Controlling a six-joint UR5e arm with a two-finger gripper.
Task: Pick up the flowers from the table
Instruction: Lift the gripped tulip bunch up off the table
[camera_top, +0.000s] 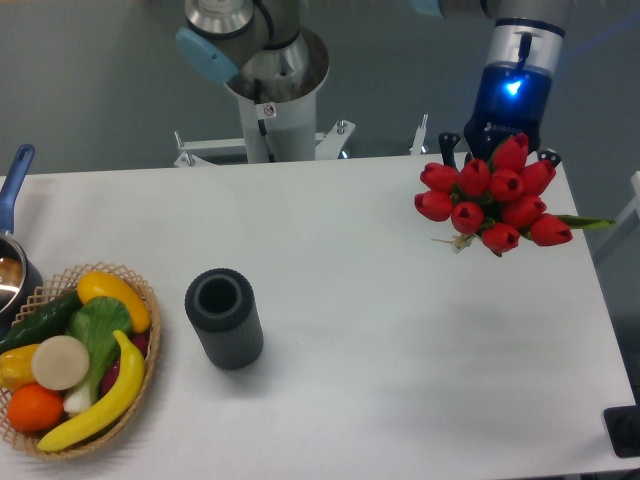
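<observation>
Flowers (492, 200) are at the far right of the counter (400, 330), red buds bunched toward the camera, directly in front of the end effector (497, 148). Buds overlap the fingertips; two dark finger tips show at either side of the bunch top, so the jaws look spread around the stems, but whether they are clamped on them cannot be told from this view. Stems are mostly hidden behind the buds; one green leaf tip pokes out right. A faint shadow shows on the counter below the bunch.

Key relation: the bunch's long axis appears to run away from the camera toward the end effector, buds forward, stems back under the wrist. Whether the grip is on, and whether the bunch is lifted, stays open from this view.

Well left of the flowers: dark cylinder (224, 318), fruit basket (75, 362), pot (12, 262) at the left edge. None in the path.
</observation>
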